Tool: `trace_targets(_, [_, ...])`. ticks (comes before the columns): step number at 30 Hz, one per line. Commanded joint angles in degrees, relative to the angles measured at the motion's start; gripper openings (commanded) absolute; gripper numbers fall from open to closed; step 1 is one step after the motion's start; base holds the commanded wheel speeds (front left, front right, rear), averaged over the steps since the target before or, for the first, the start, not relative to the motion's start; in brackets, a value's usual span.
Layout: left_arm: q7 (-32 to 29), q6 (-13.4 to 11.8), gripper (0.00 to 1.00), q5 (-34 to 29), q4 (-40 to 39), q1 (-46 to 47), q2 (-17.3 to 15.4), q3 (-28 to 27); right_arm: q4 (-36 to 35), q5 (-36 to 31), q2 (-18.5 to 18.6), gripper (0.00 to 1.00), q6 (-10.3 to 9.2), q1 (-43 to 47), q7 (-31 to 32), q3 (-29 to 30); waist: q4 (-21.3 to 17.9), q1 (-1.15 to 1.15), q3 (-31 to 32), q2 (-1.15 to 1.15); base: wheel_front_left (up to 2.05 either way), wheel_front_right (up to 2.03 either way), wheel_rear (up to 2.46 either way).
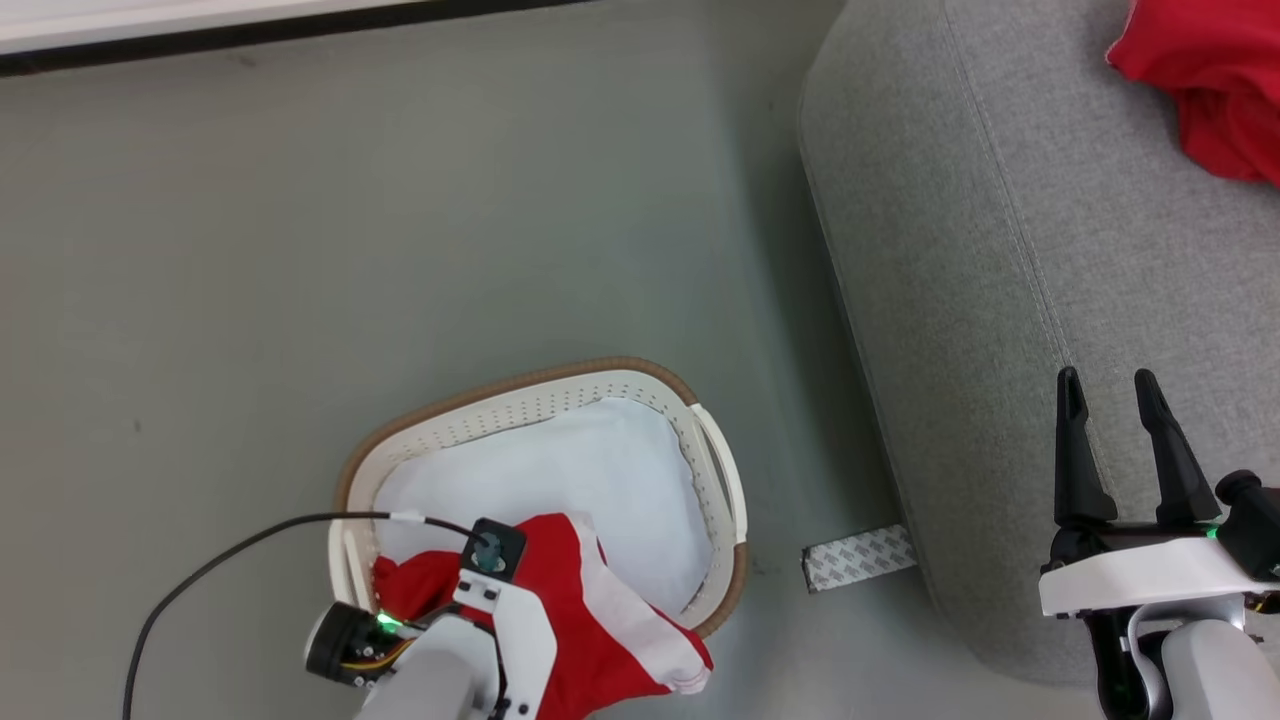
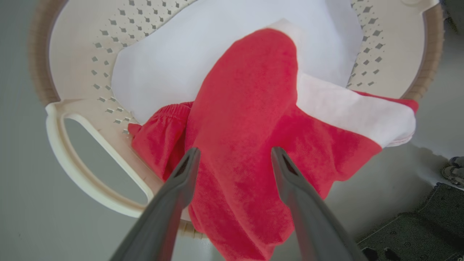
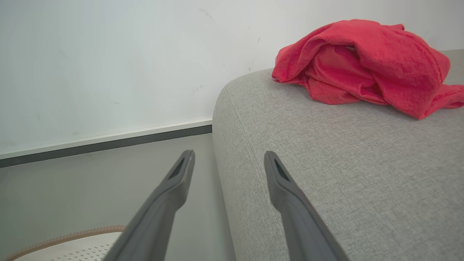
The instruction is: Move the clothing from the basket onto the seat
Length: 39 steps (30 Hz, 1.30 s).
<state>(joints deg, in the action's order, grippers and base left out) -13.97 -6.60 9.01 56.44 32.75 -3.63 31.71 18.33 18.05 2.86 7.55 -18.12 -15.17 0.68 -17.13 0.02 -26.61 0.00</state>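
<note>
Two-armed robot, seen from its own head camera. The left arm has a smooth pale grey forearm that ends in a glossy white angular wrist bracket. On the bracket sits a small black square camera module with a round bluish lens. A thin black cable with a short white band leads into the module. Beside the bracket is a round black housing with a green light glowing and yellow and orange wires showing. The right gripper has two long matte black fingers, broad at the base and narrowing to blunt tips, above a white bracket. Close up, the left gripper has dark grey fingers, each with a narrow slot near the tip.
</note>
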Motion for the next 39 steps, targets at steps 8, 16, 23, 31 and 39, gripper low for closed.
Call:
trace_targets(8, [-0.4,-1.1,1.0,-1.0,6.0,3.8,-0.5,1.5,0.5,2.5,0.1,1.0,-0.12,-1.9,0.0,-0.3,-2.1,-0.02,-2.4,0.0,0.0,0.0,0.0])
trace_targets(16, [-1.6,-0.6,1.0,-0.3,9.8,5.3,-1.4,2.0,0.6,3.3,0.1,1.0,-0.12,-2.3,0.0,0.3,-3.0,-0.02,-3.7,0.0,0.0,0.0,0.0])
trace_targets(23, [-2.6,-0.3,1.0,-0.2,11.7,7.1,-1.4,2.8,-0.2,3.4,0.1,1.0,-0.13,-3.9,0.0,0.9,-3.6,-0.02,-6.6,0.0,0.0,0.0,0.0])
trace_targets(31, [0.7,1.2,0.0,1.7,10.8,8.0,-0.2,2.7,0.5,3.0,0.1,1.0,-0.13,-3.0,0.0,1.3,-3.1,-0.02,-6.0,0.0,0.0,0.0,0.0])
trace_targets(39, [8.5,2.3,0.0,6.1,5.7,6.9,0.5,0.5,1.0,0.7,0.1,1.0,-0.13,-0.6,0.0,2.9,0.1,-0.02,0.7,0.0,0.0,0.0,0.0])
